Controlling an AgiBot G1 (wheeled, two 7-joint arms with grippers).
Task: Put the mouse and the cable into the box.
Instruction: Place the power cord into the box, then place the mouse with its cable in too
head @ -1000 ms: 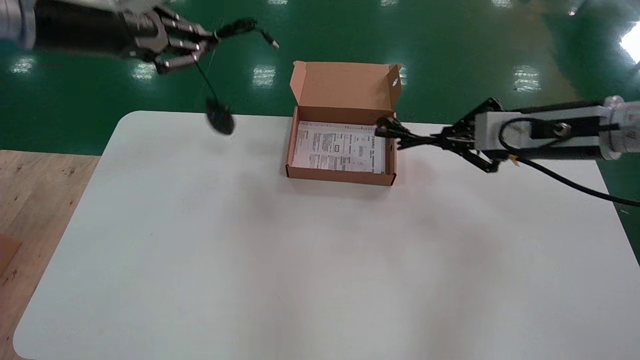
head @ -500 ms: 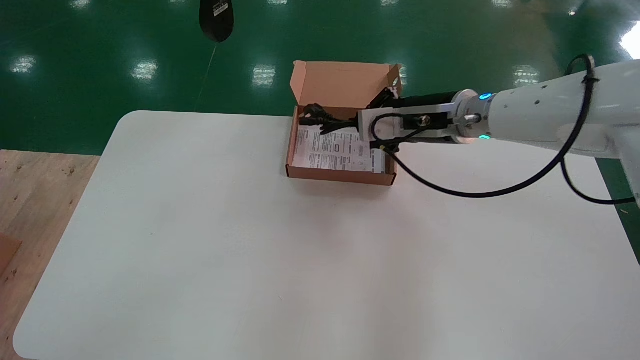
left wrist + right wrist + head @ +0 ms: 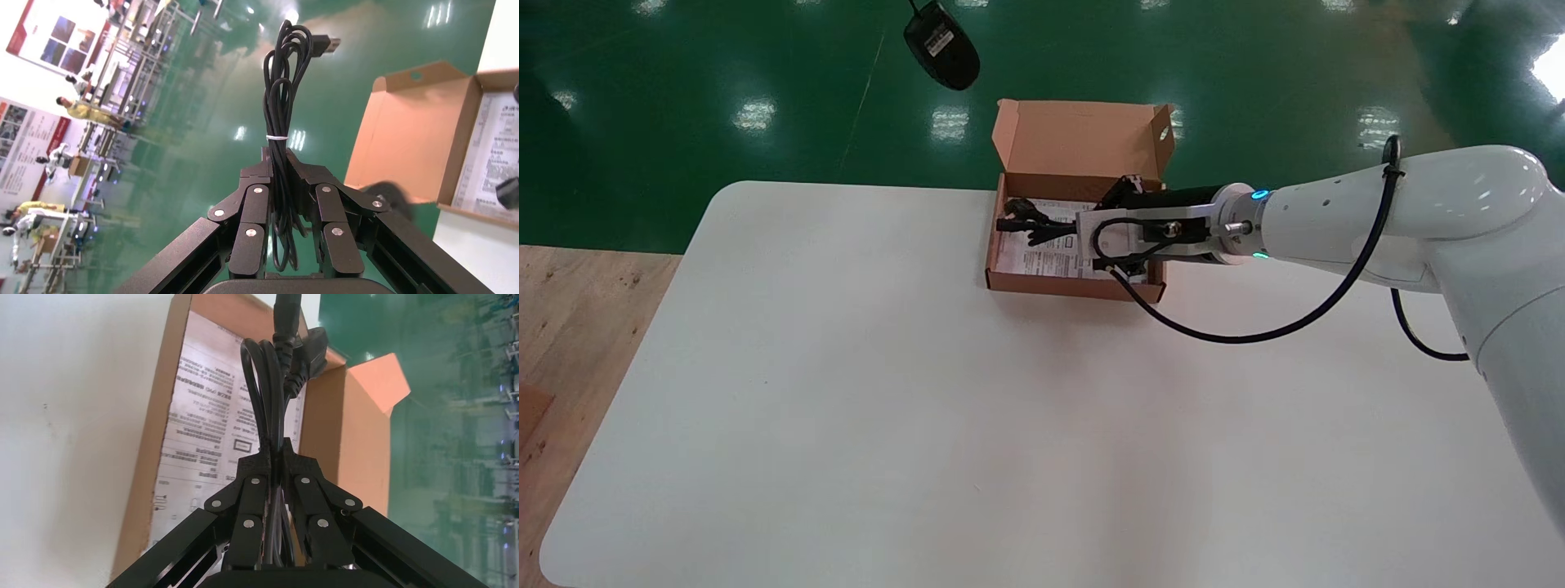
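While the left pincer (image 3: 283,160) is clamping the bundled cord (image 3: 281,86), the mouse (image 3: 941,53) is swinging rightward beyond the bench's (image 3: 846,367) far edge, closing on the box (image 3: 1050,283) yet hanging outside it. Reaching in from the right, the right pincer (image 3: 275,452) is gripping the cable (image 3: 1030,226) and sinking it toward the leaflet (image 3: 1042,261) inside, so its release is probably coming next.

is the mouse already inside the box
No, the mouse hangs in mid-air by its cord, which is clamped in the left gripper, outside the box.
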